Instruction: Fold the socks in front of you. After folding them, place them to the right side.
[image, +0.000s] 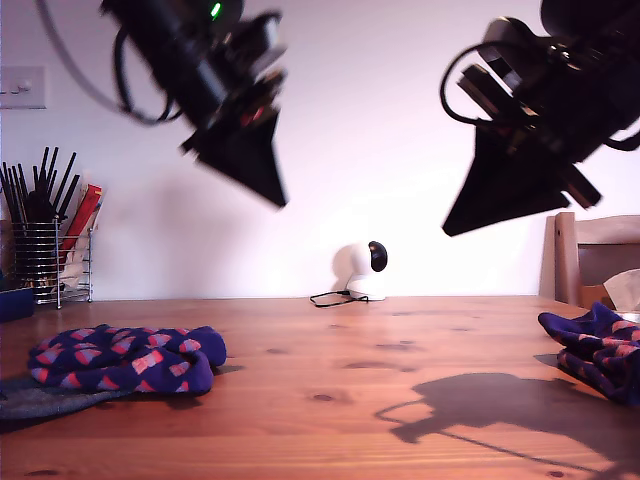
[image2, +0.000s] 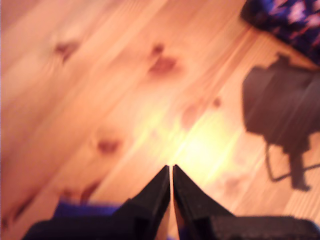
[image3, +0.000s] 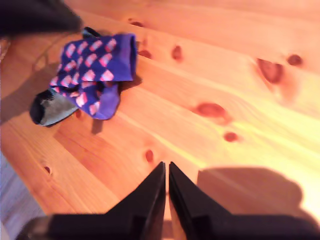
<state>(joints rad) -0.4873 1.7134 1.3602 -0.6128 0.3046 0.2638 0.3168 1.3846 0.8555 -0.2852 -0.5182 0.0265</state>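
Pincer (image3: 167, 172) closed (empty); sock (image: 125, 360) lies bunched up.

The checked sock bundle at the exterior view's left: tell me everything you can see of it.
The navy-purple knit sock bundle with red-pink diamond checks lies bunched on the wooden table, near the exterior view's left edge. It rests partly on a plain dark grey sock, whose grey end pokes out beneath in my second wrist view. Nothing grips it.
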